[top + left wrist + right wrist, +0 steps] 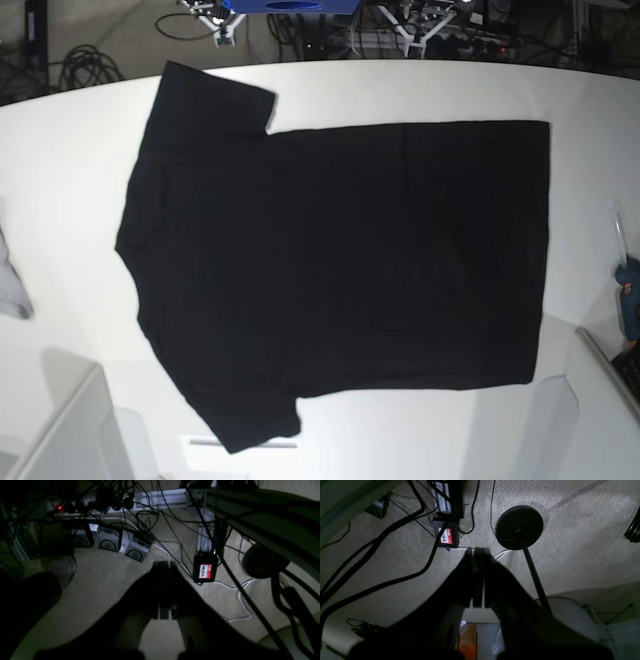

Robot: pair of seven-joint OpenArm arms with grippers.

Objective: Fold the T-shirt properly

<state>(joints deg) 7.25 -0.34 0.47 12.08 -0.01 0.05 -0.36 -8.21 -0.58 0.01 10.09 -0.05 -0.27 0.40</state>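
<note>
Right now you have one T-shirt [340,270] on the counter [70,160], spread flat with its plain black side up, and it fills most of the base view. Its two short sleeves sit on the left side of that frame, one at the upper left and one at the lower left, and its straight hem runs down the right side. At the far left edge you can see a sliver of one small light-grey cloth [10,285], lying apart from the shirt. At the far right edge a blue object [628,290] lies on the counter, too cut off to name.

Both arms' gripper ends show at the top edge of the base view. Your left end effector [165,566] appears in the left wrist view as a dark silhouette at frame centre, its two fingers pressed together with nothing between them, hanging over carpeted floor [105,580]. To the right of its tip lies one black box with a red name sticker [205,570], and three grey units [110,541] lie in a row at the upper left among many cables.

Your right end effector [478,552] is likewise pressed together and empty, over the same carpet. One round black stand base [519,526] with its pole sits just upper right of it, and the stickered box [445,536] is at its upper left.
</note>
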